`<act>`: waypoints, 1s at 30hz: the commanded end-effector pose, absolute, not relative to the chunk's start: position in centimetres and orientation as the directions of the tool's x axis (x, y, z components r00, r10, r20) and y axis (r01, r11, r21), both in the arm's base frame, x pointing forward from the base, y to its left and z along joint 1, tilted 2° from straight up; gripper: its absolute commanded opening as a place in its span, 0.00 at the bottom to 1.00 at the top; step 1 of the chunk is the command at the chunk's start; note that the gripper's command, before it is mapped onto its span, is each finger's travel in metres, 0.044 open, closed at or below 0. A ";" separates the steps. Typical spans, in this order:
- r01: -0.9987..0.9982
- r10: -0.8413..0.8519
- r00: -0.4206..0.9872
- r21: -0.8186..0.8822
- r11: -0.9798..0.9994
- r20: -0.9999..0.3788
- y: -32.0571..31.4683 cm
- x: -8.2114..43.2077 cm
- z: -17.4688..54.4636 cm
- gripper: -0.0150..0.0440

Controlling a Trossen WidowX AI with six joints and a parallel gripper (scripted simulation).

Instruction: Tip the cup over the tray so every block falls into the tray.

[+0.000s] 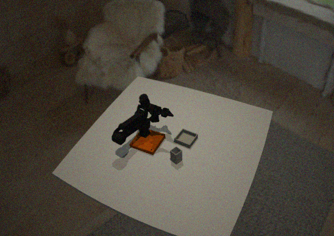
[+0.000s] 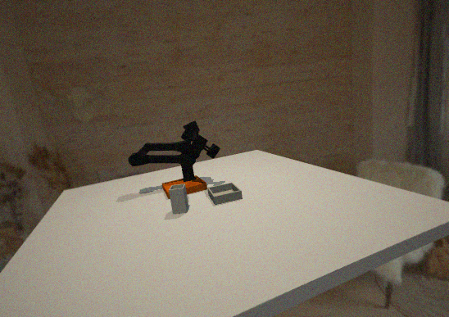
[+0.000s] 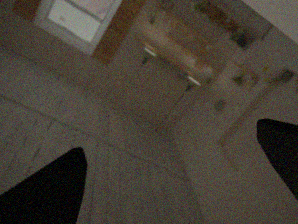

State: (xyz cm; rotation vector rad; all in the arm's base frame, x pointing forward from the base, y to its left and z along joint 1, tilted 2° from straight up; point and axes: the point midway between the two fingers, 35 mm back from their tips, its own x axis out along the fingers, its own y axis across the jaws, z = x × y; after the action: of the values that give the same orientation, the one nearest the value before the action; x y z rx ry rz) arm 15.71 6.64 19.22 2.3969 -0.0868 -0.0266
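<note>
Gripper apart, nothing held. Cup upright on bench, near tray. We shd straddle cup walls squarely, approx mid-height, keep lvl; avoid knocking.

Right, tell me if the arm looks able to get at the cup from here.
Probably yes: the cup stands upright beside the tray, nothing visibly covering it, and the tool is open, though aimed elsewhere.
</note>
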 end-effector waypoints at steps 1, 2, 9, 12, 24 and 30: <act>-0.056 -0.071 0.997 0.682 -0.730 0.006 6.6 15.7 19.2 0.98; -0.058 -0.073 0.997 0.696 -0.715 0.009 6.6 15.8 19.3 1.00; -0.077 -0.098 0.995 0.867 -0.492 0.032 6.3 17.2 19.8 1.00; -0.074 -0.105 0.994 0.922 -0.381 0.036 6.3 17.8 19.9 1.00; -0.003 -0.137 0.990 0.997 0.079 0.013 5.2 20.4 20.0 1.00; 0.059 -0.156 0.988 0.956 0.288 -0.014 4.3 21.7 19.8 1.00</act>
State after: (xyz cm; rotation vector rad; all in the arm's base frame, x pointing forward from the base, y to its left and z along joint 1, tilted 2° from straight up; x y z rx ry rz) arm 21.08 4.71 19.82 1.3741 -0.1033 -0.1236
